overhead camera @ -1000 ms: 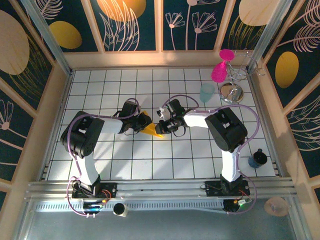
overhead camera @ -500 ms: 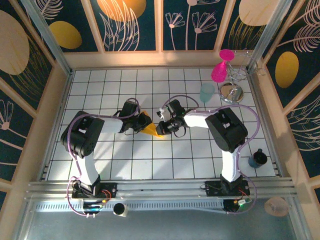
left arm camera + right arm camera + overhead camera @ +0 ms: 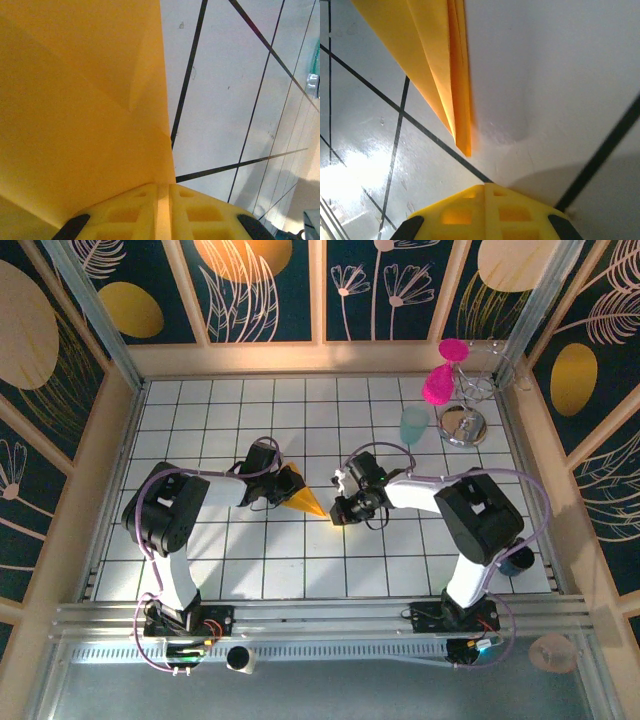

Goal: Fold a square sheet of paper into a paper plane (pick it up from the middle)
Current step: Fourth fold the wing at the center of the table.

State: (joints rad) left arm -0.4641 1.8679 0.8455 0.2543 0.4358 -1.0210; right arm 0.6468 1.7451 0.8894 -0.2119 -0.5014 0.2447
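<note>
The white tiled table with black grid lines spans the work area. Two black jointed arms reach in from its near edge toward the middle, the left arm from one side and the right arm from the other. Between them, near the table's centre, is the narrow orange-yellow folded paper plane. Its sharp tip points toward the right arm and the near edge, and whether it rests on the tiles or hangs just over them I cannot tell. The left gripper is clamped on the plane's broad rear end. In the left wrist view the paper runs straight into the seam between that gripper's ribbed yellow fingers. The right gripper sits just beside the tip, its fingers pressed together with nothing between them. In the right wrist view the stacked layers of the tip end a little short of those yellow fingers, apart from them. By the look of it the plane is very light, thin and limp away from its folds. It would likely slide on the glossy tile and crumple at the point. The better hold is along the centre crease, where the layers stack and stiffen it, taken gently and not at the tip.
</note>
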